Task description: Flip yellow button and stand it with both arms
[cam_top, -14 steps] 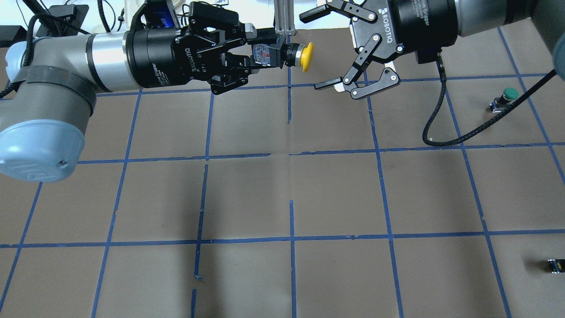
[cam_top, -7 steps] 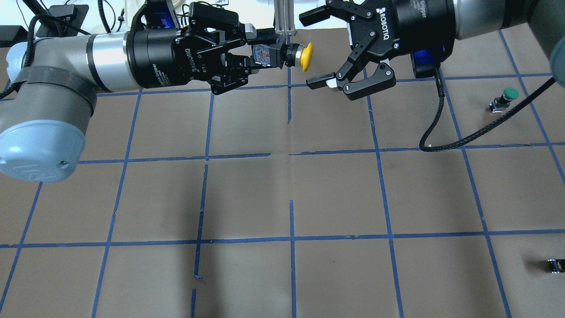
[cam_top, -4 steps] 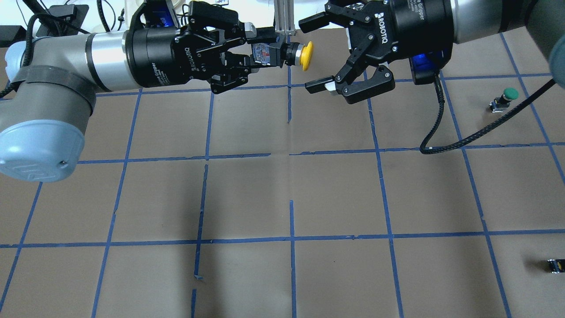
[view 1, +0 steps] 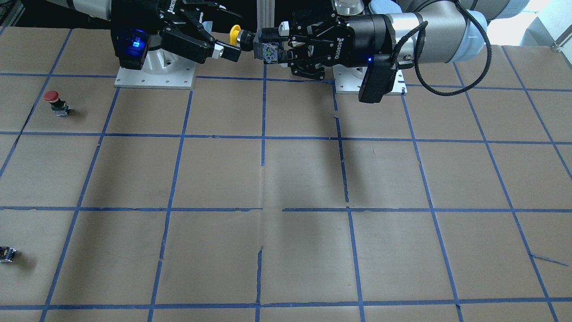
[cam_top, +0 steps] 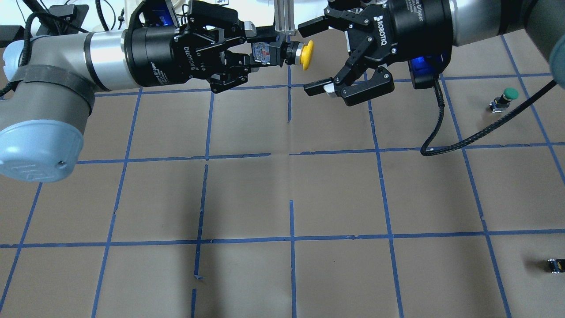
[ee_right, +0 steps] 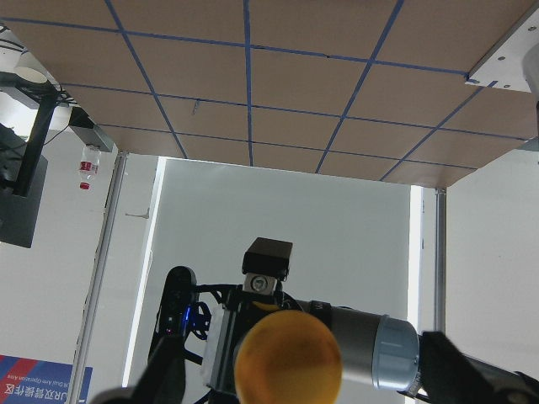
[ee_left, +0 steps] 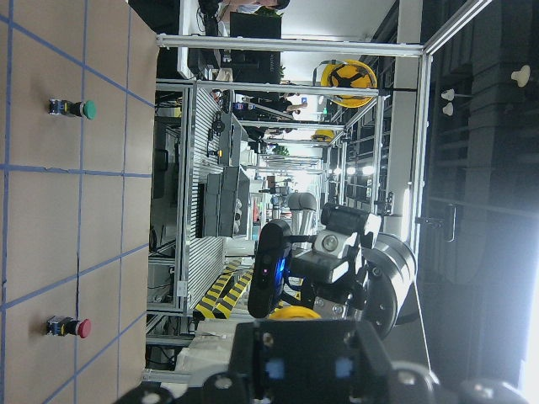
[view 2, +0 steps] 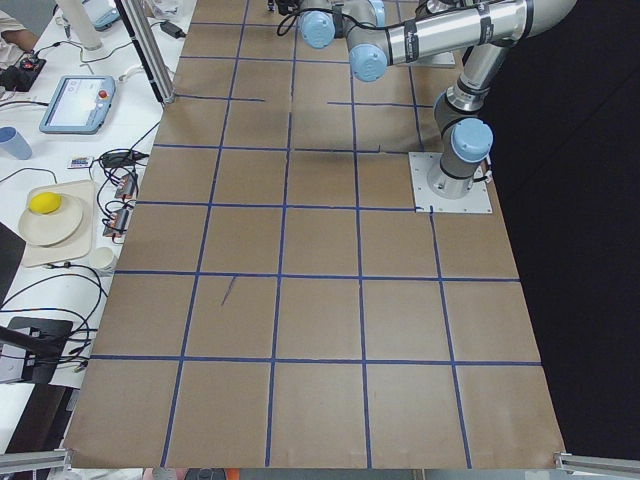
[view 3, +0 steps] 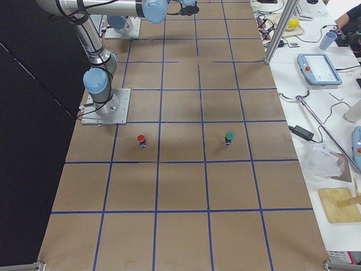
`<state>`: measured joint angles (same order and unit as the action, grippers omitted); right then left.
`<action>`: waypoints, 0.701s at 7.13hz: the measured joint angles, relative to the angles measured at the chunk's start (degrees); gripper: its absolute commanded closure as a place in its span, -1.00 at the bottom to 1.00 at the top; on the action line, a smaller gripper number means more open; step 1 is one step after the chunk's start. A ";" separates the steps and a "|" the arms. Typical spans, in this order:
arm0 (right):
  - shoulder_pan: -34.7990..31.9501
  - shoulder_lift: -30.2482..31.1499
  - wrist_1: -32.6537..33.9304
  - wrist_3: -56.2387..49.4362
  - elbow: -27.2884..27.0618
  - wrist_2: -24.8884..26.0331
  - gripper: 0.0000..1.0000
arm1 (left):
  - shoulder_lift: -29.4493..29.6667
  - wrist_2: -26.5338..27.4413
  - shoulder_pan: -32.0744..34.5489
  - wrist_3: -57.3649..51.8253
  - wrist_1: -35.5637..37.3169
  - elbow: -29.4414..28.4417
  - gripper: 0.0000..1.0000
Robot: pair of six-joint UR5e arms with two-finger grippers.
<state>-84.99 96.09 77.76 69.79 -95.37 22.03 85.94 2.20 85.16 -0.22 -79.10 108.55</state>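
The yellow button (cam_top: 306,55) is held level in the air at the far middle of the table, its round cap pointing at my right gripper. My left gripper (cam_top: 264,49) is shut on its black and grey body (view 1: 268,48). My right gripper (cam_top: 312,57) is open, its fingertips standing on either side of the cap without touching it. In the front view the cap (view 1: 234,34) sits between the two grippers. The right wrist view shows the cap (ee_right: 288,358) head-on between my open fingers. The left wrist view shows it (ee_left: 295,312) past the body.
A green-capped button (cam_top: 507,96) stands on the table at the right. A red-capped button (view 1: 53,100) stands nearer the robot's base. In the top view its cap is cut off at the near right edge. The right wrist's cable (cam_top: 441,132) hangs in a loop.
My right gripper has stayed nearly in place and turned a little, staying open. My left gripper has kept the button nearly still.
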 measured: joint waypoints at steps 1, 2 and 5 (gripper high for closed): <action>-0.03 0.03 -0.17 0.41 0.00 -0.11 -0.92 | -0.12 0.00 0.00 0.02 0.00 0.01 0.97; -0.06 0.08 -0.36 0.86 0.00 -0.78 -0.88 | -0.19 0.00 0.00 0.02 0.00 0.08 0.97; -0.06 0.15 -0.97 1.30 0.00 -2.36 -0.23 | -0.27 0.00 0.00 0.00 0.00 0.14 0.97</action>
<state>-85.04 96.24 76.78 71.09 -95.36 19.68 85.67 2.20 85.17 -0.22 -79.10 108.69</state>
